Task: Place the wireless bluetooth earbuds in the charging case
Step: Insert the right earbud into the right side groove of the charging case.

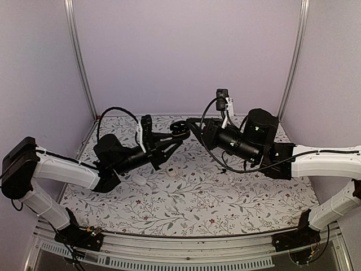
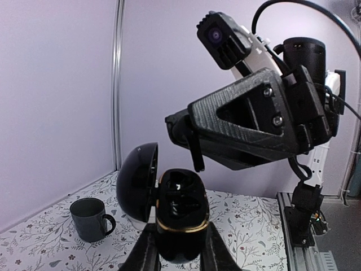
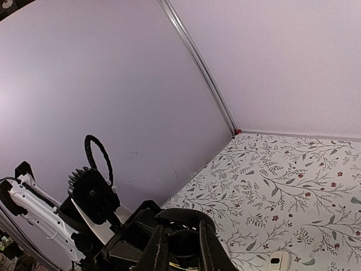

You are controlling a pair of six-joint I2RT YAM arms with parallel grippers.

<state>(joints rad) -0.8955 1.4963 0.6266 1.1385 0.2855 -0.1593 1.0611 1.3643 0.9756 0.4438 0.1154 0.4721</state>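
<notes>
My left gripper point(image 1: 176, 134) is shut on the black charging case point(image 1: 180, 127) and holds it above the table's far middle. In the left wrist view the case point(image 2: 180, 209) has a gold rim, and its lid point(image 2: 137, 180) hangs open to the left. My right gripper point(image 1: 193, 125) hovers just above the case's open top; one fingertip point(image 2: 198, 164) shows there. In the right wrist view its fingers point(image 3: 159, 251) stand narrowly apart around a small dark rounded earbud point(image 3: 183, 248), right over the case point(image 3: 189, 217). Whether an earbud sits in the case's wells is unclear.
A dark mug point(image 2: 90, 219) stands on the floral tablecloth at the far side. Two small white objects point(image 1: 172, 172) point(image 1: 139, 179) lie on the cloth in front of the left arm; one also shows in the right wrist view point(image 3: 280, 261). Lilac walls enclose the table.
</notes>
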